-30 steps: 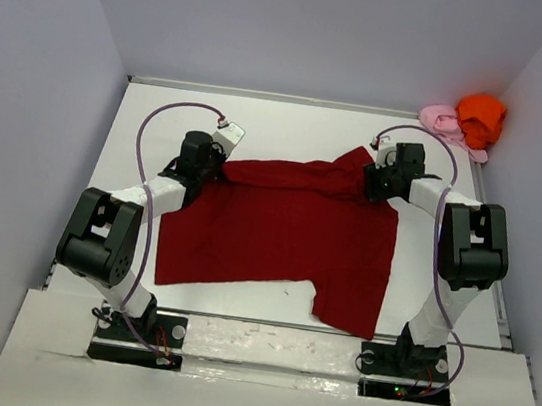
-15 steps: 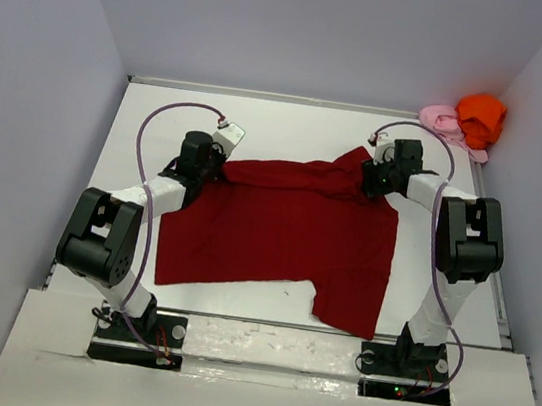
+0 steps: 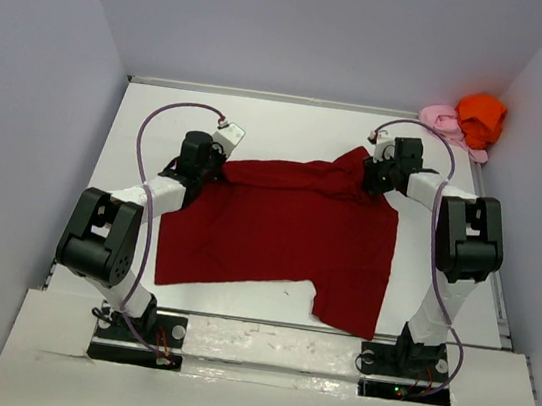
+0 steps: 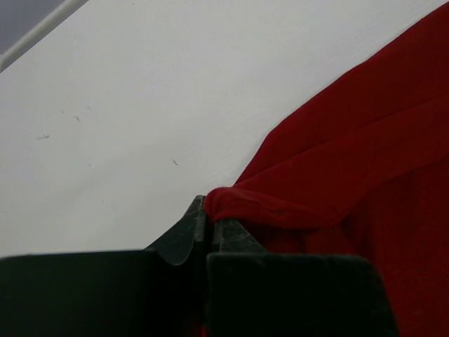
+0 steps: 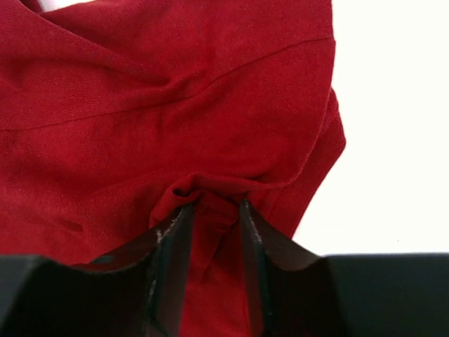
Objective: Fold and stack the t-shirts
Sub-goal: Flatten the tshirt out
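The dark red t-shirt (image 3: 287, 231) lies spread over the middle of the table, its far edge stretched between both arms. My left gripper (image 3: 218, 160) is shut on the shirt's far left corner; in the left wrist view a rolled red fold (image 4: 280, 203) sticks out of the tight fingertips (image 4: 198, 219). At the far right corner, my right gripper (image 3: 368, 172) has its jaws drawn in on a bunched pucker of red cloth (image 5: 210, 186), which fills the narrow gap between them. The orange t-shirt (image 3: 481, 113) and the pink t-shirt (image 3: 442, 119) lie crumpled at the back right.
Grey walls close in the white table (image 3: 292, 125) on three sides. The orange and pink heap sits in the back right corner, close behind the right arm. A raised white ledge (image 3: 261, 348) runs along the near edge by the arm bases.
The right gripper has narrowed its jaws onto the shirt's far right corner, gathering a pucker of cloth. The left arm and the shirt's lay stay the same.
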Controlling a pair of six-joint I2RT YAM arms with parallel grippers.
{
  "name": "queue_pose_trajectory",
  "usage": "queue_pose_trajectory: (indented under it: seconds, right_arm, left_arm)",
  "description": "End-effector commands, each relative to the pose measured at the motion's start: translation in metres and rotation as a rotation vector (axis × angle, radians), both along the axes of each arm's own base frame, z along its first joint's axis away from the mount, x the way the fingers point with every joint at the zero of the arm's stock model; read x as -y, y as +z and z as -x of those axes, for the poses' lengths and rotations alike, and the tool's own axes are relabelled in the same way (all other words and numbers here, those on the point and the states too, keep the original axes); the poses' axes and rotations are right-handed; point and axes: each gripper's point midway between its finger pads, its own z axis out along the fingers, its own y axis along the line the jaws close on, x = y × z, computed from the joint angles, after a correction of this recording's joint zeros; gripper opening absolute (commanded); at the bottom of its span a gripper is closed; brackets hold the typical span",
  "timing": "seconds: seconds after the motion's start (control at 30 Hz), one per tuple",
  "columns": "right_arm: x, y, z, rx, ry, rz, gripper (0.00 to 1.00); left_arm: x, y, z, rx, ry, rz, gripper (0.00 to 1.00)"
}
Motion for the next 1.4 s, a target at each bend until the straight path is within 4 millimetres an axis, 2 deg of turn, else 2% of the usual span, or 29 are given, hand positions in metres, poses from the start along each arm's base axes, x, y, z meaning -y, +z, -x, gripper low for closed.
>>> queue_pose_trajectory:
  seconds: [0.0, 0.03, 0.2, 0.3, 0.47, 0.7, 0.73, 0.9, 1.0, 1.1, 1.2, 1.3, 1.37]
  right_arm:
    - [-0.005, 0.009, -0.013, 0.031, 0.004, -0.019, 0.4]
    - [-0.005, 0.009, -0.013, 0.03, 0.005, -0.018, 0.44]
    - [-0.004, 0.006, -0.011, 0.018, -0.002, -0.015, 0.5]
    - [-0.003, 0.004, -0.011, 0.015, -0.003, -0.009, 0.49]
    - [-0.004, 0.002, -0.01, 0.008, 0.0, -0.014, 0.28]
    - [-0.002, 0.004, -0.009, 0.013, -0.001, -0.005, 0.1]
    - [-0.002, 0.004, -0.008, 0.013, 0.0, -0.004, 0.01]
    - [0.0, 0.014, -0.006, 0.034, -0.002, 0.005, 0.0]
    - [0.004, 0.036, -0.006, 0.087, -0.004, 0.023, 0.0]
    - [0.014, 0.084, -0.009, 0.209, -0.029, 0.046, 0.0]
    - [0.016, 0.113, -0.008, 0.272, -0.041, 0.043, 0.0]
    - [0.023, 0.138, -0.003, 0.323, -0.057, 0.045, 0.0]
    - [0.024, 0.147, -0.001, 0.342, -0.062, 0.048, 0.0]
  left_arm:
    - [0.007, 0.027, -0.013, 0.071, -0.008, 0.021, 0.0]
    - [0.008, 0.027, -0.013, 0.07, -0.011, 0.022, 0.0]
    - [0.007, 0.029, -0.012, 0.073, -0.012, 0.026, 0.0]
    - [0.008, 0.029, -0.011, 0.071, -0.014, 0.028, 0.0]
    - [0.008, 0.031, -0.011, 0.074, -0.015, 0.029, 0.0]
    - [0.008, 0.027, -0.011, 0.065, -0.015, 0.027, 0.0]
    - [0.009, 0.027, -0.012, 0.065, -0.015, 0.026, 0.0]
    - [0.007, 0.025, -0.012, 0.062, -0.011, 0.024, 0.0]
    - [0.008, 0.026, -0.012, 0.067, -0.01, 0.024, 0.0]
    - [0.005, 0.03, -0.012, 0.08, -0.001, 0.022, 0.0]
    - [0.004, 0.032, -0.012, 0.085, 0.002, 0.022, 0.0]
    - [0.003, 0.032, -0.012, 0.089, 0.007, 0.018, 0.0]
    - [0.002, 0.032, -0.012, 0.092, 0.01, 0.014, 0.0]
